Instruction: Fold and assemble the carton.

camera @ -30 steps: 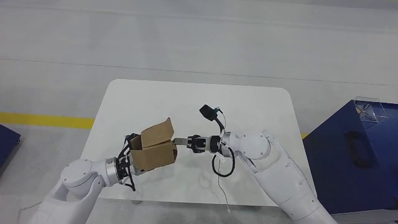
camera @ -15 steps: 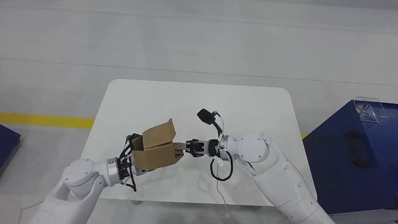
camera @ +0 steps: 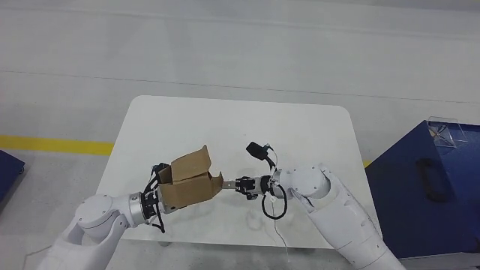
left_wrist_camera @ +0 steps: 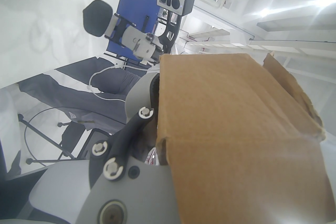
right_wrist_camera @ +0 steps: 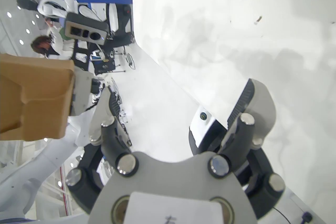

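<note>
Grey workshop floor, yellow line (camera: 52,145) running up to the left edge of a white bench (camera: 300,127). Brown carton (camera: 187,185) over the near left part of the bench, short of the near edge; resting on it or lifted clear, cannot tell. Lying on its side, open end toward the bench's right edge. One long flap standing up along the far side, one short flap (camera: 217,181) jutting from the open end. Body squared up, no flap closed yet.

Left gripper (camera: 155,195) clenched on the carton's end nearest the near left corner. Right gripper (camera: 229,185) released, jaws spread with nothing between, tips just beside the short flap; contact unclear. White cable (camera: 274,232) hanging from the right arm by the near edge. Blue cabinet (camera: 427,187) well off the right edge.

Step in hand, by judgement: pushing the short flap inward. To do it well:
- Hold the left grip firm and the carton level, so the push has something to work against.
- Meet the flap near its free edge, not at the crease.
- Press straight along the carton's length until the flap sits square across the opening.
- Steer the jaws clear of the long flap, leaving it free to fold over after.

Risk: carton twisting in the left grip, or flap buckling off its score line.
</note>
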Robot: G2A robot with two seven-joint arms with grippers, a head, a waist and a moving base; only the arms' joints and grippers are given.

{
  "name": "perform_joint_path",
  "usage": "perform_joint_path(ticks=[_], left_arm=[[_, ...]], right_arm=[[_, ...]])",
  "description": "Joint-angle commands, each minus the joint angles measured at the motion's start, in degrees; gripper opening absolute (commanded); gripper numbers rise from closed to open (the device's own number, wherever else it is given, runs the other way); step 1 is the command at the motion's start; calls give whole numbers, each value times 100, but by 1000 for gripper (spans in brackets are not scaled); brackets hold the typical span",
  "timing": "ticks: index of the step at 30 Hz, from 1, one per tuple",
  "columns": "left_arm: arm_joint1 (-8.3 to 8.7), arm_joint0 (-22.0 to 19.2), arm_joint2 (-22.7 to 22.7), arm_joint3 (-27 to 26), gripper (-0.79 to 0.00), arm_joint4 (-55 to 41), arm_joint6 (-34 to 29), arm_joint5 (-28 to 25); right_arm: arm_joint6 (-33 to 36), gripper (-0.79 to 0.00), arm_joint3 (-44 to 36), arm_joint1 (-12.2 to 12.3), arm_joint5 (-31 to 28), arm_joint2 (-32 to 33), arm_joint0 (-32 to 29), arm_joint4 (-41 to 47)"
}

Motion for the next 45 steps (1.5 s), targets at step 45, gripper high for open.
perform_joint_path(ticks=[45], left_arm=[[-28,109,185,-159,-785,123,103,-28]], right_arm=[[-305,0,-551,84,-323,162,-157,789]])
